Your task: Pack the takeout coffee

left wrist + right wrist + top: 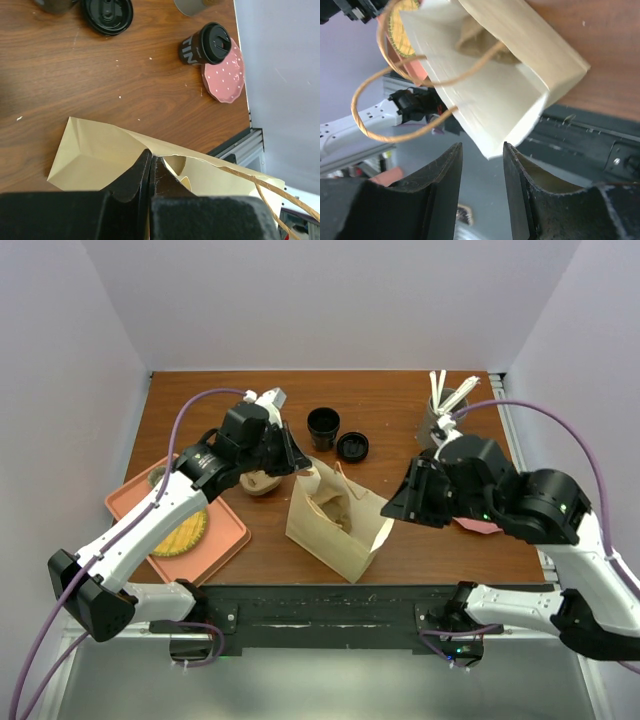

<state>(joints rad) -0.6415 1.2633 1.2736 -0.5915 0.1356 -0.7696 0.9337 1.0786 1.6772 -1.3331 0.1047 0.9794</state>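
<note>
The takeout coffee, a black cup with a black sip lid, stands at the edge of a pink plate in the left wrist view; in the top view my right arm hides it. A tan paper bag with twine handles stands open mid-table. My left gripper is shut on the bag's far rim. My right gripper is open, with the bag's near right corner between its fingertips and touching neither. Something brown lies inside the bag.
A lidless black cup and a loose black lid sit behind the bag. A grey holder with white utensils stands at the back right. A pink tray with a yellow item lies at the left. A brown object sits under my left wrist.
</note>
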